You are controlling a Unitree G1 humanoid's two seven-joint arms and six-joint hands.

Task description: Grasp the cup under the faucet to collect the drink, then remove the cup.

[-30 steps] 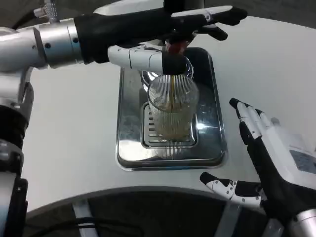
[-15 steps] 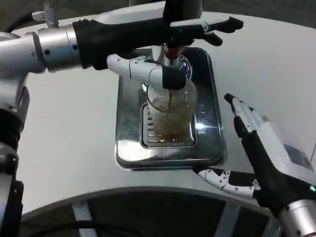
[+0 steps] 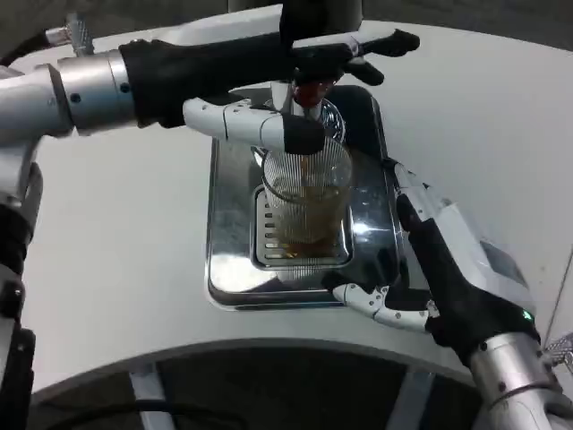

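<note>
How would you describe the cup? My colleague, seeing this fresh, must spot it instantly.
On the white table sits a shiny metal drip tray. On its slotted grate stands the cup: clear, ribbed, part-filled with brown drink, the only glass thing there.

Left hand point(image 3: 295, 63) extended flat; right hand point(image 3: 439, 260) fingers point(image 3: 376, 303) spread.

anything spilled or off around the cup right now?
Nothing stands out. The cup stands upright on the drip tray's grate, partly filled with brown drink, with no visible puddles on the tray or table. The right robot hand is open beside it.
</note>
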